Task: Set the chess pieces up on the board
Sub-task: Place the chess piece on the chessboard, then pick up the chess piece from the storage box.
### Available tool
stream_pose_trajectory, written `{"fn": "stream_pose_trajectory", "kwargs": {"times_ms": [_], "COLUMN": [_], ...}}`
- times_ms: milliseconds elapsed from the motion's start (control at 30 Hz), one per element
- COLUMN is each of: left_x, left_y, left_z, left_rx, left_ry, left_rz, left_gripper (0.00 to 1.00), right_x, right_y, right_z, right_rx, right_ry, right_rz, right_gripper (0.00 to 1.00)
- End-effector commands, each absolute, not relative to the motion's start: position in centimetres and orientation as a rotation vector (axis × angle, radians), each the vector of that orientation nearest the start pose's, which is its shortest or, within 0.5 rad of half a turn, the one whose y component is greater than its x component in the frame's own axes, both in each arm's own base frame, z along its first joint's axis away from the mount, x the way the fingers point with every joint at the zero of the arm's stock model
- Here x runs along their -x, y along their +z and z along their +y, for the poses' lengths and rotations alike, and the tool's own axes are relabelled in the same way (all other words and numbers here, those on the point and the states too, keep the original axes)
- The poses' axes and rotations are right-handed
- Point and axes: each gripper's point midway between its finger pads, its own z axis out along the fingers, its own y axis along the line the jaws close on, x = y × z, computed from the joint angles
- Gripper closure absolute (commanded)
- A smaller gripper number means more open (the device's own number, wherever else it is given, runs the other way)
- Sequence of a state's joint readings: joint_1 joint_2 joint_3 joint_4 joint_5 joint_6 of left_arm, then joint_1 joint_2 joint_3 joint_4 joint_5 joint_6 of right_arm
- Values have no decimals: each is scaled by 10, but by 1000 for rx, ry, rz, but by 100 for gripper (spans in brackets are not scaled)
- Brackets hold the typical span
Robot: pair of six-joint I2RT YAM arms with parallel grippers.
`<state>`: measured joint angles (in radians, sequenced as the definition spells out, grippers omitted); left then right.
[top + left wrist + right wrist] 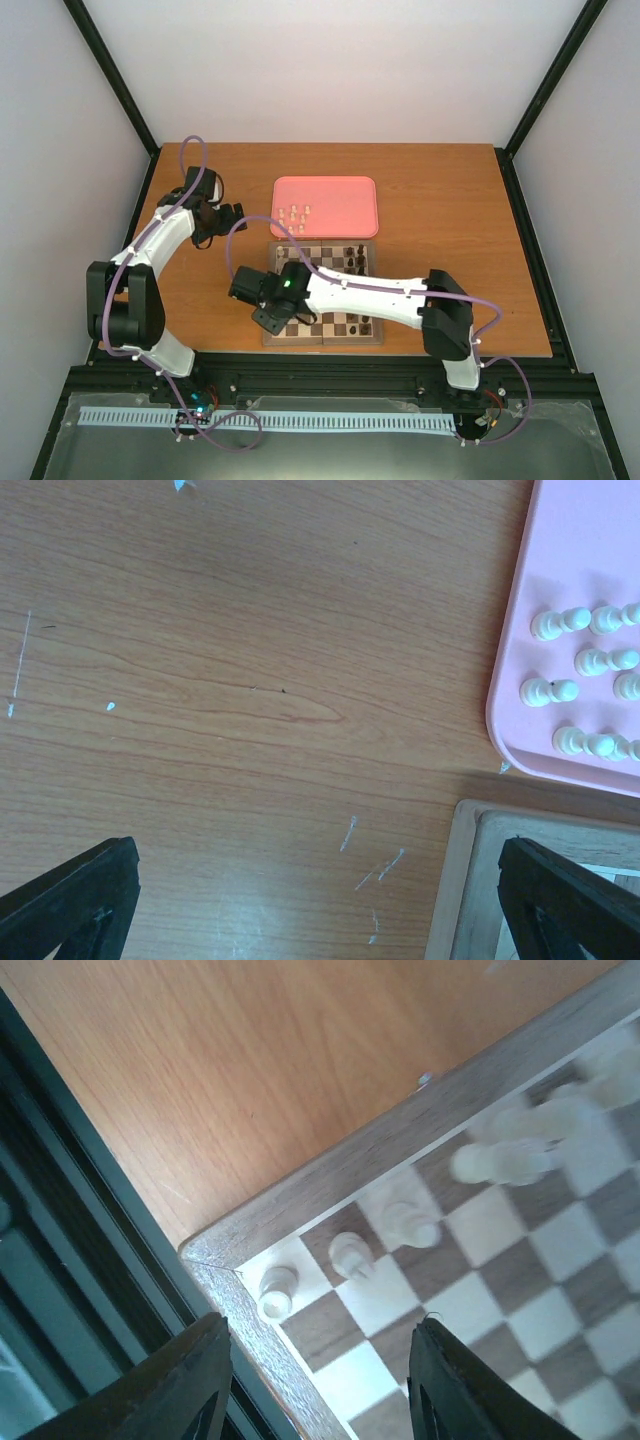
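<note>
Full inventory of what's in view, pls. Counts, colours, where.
table: one, brown wood, under everything
pink tray: one, pink, just beyond the chessboard
chessboard: one, dark-brown and cream squares with a light-brown border, near middle of the table
cream chess pieces on the tray: several, exact count unclear, cream, left part of the tray
cream chess pieces on the chessboard: three clear, more blurred beyond, cream, squares by the corner under the right tool
dark chess pieces: count unclear, dark brown, right side of the chessboard
left tool: one, black, open, over bare table beside the tray
right tool: one, black, open, holding nothing, over the chessboard's corner
</note>
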<state>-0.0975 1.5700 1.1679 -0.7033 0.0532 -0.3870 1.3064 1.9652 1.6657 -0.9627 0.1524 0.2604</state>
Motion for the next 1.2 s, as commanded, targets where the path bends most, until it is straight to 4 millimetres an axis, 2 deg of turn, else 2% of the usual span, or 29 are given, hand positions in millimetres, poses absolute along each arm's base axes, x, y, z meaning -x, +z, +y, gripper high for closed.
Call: {"fn": "stream_pose_trajectory", "kwargs": {"times_ms": [0, 100, 233, 367, 400, 433, 467, 500, 600, 733, 900, 1167], "left_x": [-387, -388, -390, -390, -389, -387, -386, -386, -383, -381, -382, -388], "left_y": [135, 142, 155, 162, 163, 163, 163, 164, 163, 158, 145, 138], "left_z": [-47, -46, -48, -50, -50, -50, -50, -51, -52, -51, -55, -61], "left_rx": [335, 336, 324, 317, 316, 315, 310, 306, 288, 279, 286, 280], "left_ry": [-210, -206, -222, -234, -234, -234, -235, -238, -235, -225, -248, -263], "left_rz": [2628, 2618, 2602, 2605, 2609, 2615, 2620, 2626, 2643, 2670, 2702, 2723], "left_gripper": [0, 0, 0, 0, 0, 0, 0, 0, 0, 0, 0, 0], "right_x": [-162, -195, -263, -340, -359, -376, -391, -405, -439, -470, -495, -506], "right_y": [188, 206, 218, 209, 213, 207, 203, 189, 171, 141, 114, 82], "right_z": [414, 408, 400, 394, 396, 397, 397, 398, 396, 384, 379, 376], "right_rx": [1243, 1151, 983, 816, 783, 762, 740, 730, 679, 610, 600, 590], "right_ry": [172, 170, 187, 189, 198, 194, 194, 191, 215, 223, 213, 254], "right_rz": [2381, 2403, 2420, 2454, 2433, 2429, 2423, 2434, 2433, 2463, 2461, 2502], "right_gripper": [49, 48, 46, 49, 51, 52, 54, 56, 61, 62, 62, 62]}}
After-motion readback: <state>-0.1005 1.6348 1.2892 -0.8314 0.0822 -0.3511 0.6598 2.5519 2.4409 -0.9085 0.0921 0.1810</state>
